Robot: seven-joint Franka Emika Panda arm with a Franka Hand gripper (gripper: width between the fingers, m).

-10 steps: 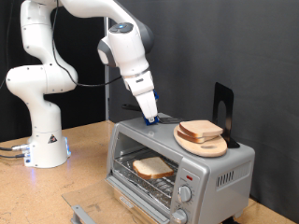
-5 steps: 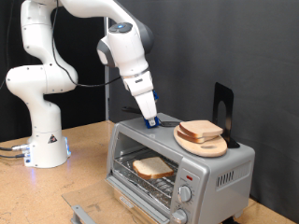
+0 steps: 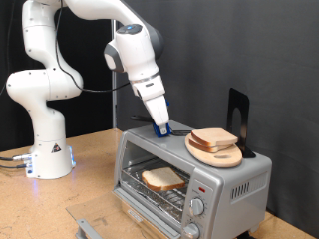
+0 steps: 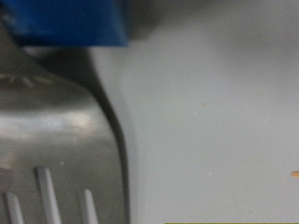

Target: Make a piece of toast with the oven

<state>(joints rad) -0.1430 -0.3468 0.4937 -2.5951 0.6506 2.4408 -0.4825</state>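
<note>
Robot base (image 3: pixel 45 149) stands at nine o'clock of the exterior view on a wooden worktop (image 3: pixel 90 189), and its white arm (image 3: pixel 75 40) rises, arcs over and angles down toward the middle of the scene. Its hand (image 3: pixel 159 126), blue at the tips, sits low on the roof of the oven (image 3: pixel 234 184), near the back edge at about ten o'clock from the round wooden board (image 3: pixel 216 154). Whether the fingers are spread or closed cannot be told from either view, and nothing shows between them; the wrist view gives only a blur of blue fingertip (image 4: pixel 65 23) above a slotted metal utensil lying on the grey oven roof. Inside the oven, with the door (image 3: pixel 105 224) dropped open, a piece of toast (image 3: pixel 162 178) lies flat on the wire rack, at about seven o'clock from the hand. Further slices (image 3: pixel 214 139) are stacked on the board, just beside the hand's reach at three o'clock, with a black stand (image 3: pixel 237 118) behind. Risk as I judge it: with the hand so close to the roof, a downward press could scrape the metal or nudge the oven, and a sideways sweep could knock the board and spill the stack.
</note>
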